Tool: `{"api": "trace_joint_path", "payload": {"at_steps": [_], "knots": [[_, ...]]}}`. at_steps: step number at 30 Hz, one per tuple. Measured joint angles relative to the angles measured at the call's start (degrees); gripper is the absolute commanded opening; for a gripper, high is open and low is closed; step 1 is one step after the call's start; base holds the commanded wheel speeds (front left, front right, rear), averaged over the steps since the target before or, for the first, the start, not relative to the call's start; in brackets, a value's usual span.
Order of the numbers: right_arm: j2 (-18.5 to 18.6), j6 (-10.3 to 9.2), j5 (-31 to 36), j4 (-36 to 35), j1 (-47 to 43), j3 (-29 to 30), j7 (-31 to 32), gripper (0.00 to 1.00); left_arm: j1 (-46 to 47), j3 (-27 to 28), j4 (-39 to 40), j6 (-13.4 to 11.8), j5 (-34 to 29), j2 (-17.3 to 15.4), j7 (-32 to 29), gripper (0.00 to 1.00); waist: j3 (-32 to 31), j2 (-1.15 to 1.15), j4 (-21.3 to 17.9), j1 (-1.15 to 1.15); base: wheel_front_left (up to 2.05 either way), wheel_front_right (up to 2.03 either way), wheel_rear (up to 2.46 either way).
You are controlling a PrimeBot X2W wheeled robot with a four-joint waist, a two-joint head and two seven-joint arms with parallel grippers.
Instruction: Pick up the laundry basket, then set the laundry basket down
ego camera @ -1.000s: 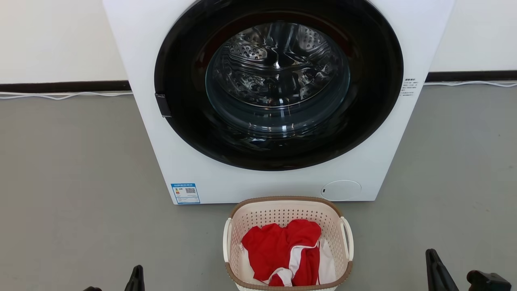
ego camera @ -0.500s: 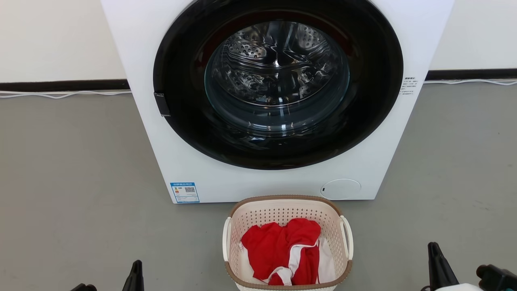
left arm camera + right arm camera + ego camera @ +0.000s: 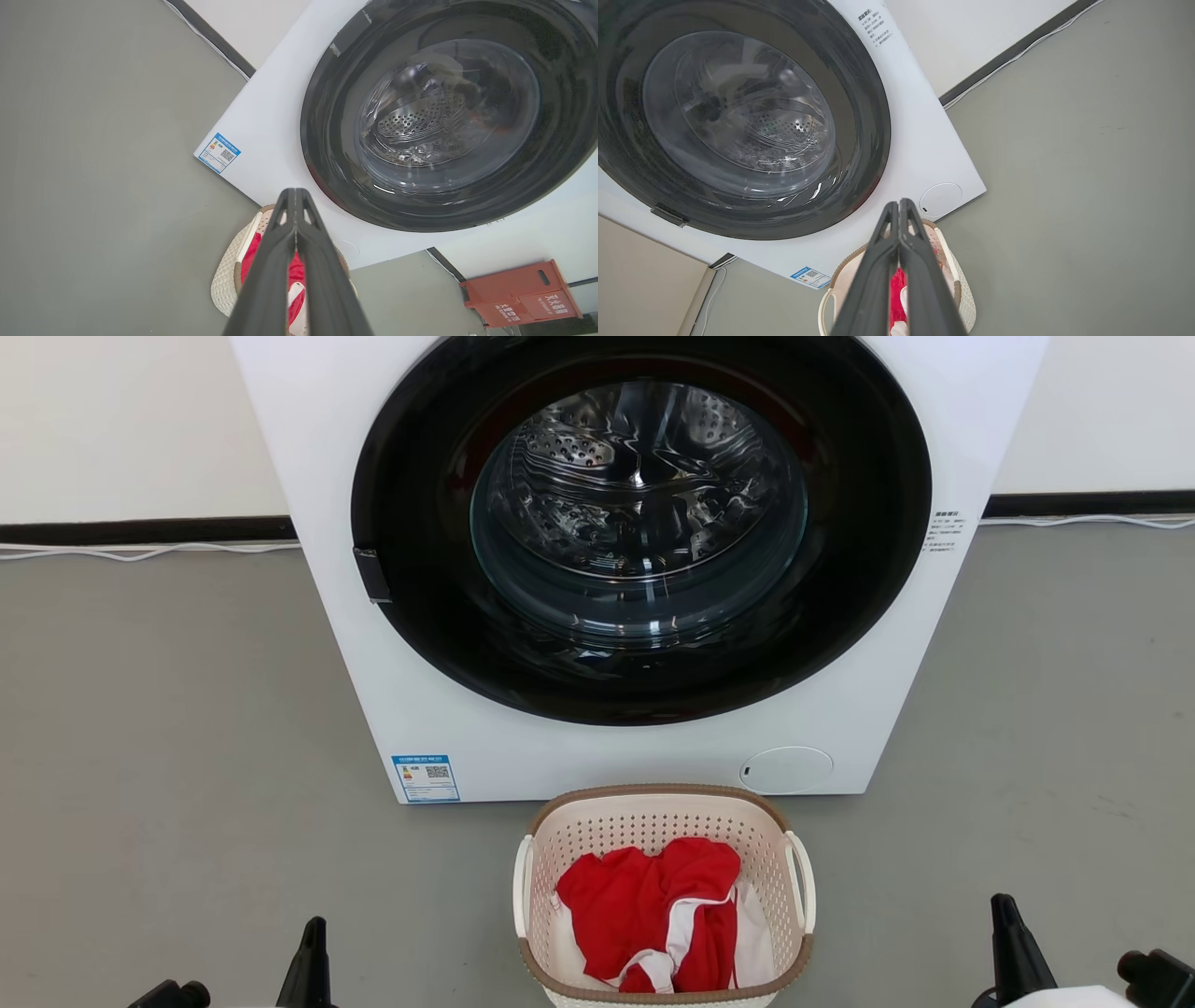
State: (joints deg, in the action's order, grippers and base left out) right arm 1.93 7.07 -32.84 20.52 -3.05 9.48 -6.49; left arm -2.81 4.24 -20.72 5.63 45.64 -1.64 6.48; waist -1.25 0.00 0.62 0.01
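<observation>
Holding the left hand point(image 3: 295, 193) and the right hand point(image 3: 899, 204) shut and empty, either side of the laundry basket point(image 3: 653, 823).

Pressing each hand's two long dark fingers flat together in the wrist views, tips meeting in a thin seam, gripping nothing and touching nothing. Showing as dark tips at the bottom edge of the head view, one at lower left, one at lower right, both well apart from the basket and clear of its white loop handles. Sitting upright on the grey floor point(image 3: 187, 756) between them, low in the middle of the head view, just in front of the white washing machine point(image 3: 579, 761) with its round dark door. Carrying crumpled red and white clothes point(image 3: 653, 905) inside, lying below the brown rim.
</observation>
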Motion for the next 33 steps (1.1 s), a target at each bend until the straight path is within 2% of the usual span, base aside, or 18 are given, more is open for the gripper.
{"api": "trace_joint_path", "payload": {"at_steps": [33], "knots": [[0.0,0.0,-24.3,-1.8,3.2,-0.4,5.4,0.0,2.3,0.2,2.0,0.5,19.0,-0.2,-5.4,0.0,0.6,0.0,-0.3,0.0,0.0,0.0,0.0]]}}
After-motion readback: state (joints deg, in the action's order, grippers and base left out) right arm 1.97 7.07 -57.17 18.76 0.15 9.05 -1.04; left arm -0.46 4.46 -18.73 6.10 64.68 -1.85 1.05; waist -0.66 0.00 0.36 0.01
